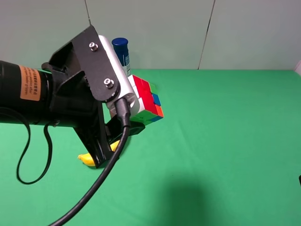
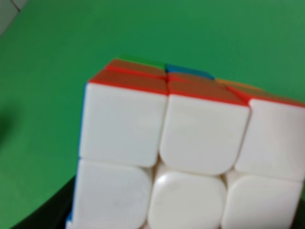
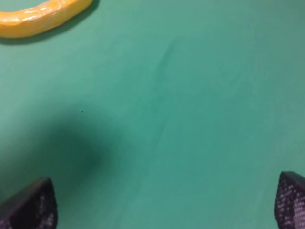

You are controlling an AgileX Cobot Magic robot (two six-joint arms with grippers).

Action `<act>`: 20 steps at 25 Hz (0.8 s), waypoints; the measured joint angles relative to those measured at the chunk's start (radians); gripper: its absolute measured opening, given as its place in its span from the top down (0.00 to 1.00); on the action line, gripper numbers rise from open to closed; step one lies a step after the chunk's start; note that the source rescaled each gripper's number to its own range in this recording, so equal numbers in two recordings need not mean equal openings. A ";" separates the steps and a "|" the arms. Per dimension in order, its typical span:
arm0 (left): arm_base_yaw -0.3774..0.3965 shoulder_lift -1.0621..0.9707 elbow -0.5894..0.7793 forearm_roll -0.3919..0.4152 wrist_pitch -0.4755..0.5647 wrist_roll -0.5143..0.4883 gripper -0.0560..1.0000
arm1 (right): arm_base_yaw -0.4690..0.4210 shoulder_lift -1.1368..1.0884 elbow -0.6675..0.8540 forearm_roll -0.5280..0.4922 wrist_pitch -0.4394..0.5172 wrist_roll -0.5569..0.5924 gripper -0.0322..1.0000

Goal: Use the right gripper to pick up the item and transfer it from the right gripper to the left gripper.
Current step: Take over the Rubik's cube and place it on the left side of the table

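The puzzle cube is held in the air above the green table, clamped in my left gripper, the black metal-plated one with screws and an orange label. In the left wrist view the cube fills the frame, its white face towards the camera and red and orange squares on top. My right gripper is open and empty over bare green cloth; only its two black fingertips show. It is almost out of the exterior high view, at the right edge.
A yellow banana lies on the green cloth under the left arm; it also shows in the right wrist view. A blue-capped bottle stands behind the left gripper. A loose black cable hangs from the left arm.
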 joint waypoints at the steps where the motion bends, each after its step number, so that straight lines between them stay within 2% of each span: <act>1: 0.000 0.000 0.000 0.000 0.000 0.000 0.94 | 0.000 0.000 0.000 0.000 0.000 0.000 0.00; 10: 0.000 0.000 0.000 0.000 0.002 0.000 0.94 | -0.017 0.000 0.001 -0.002 0.000 0.000 0.00; 15: 0.000 0.000 0.000 0.000 0.002 0.000 0.94 | -0.180 -0.026 0.001 -0.002 -0.002 0.000 0.00; 20: 0.000 0.000 0.000 0.000 0.002 0.000 0.94 | -0.351 -0.152 0.001 -0.002 -0.003 0.000 0.00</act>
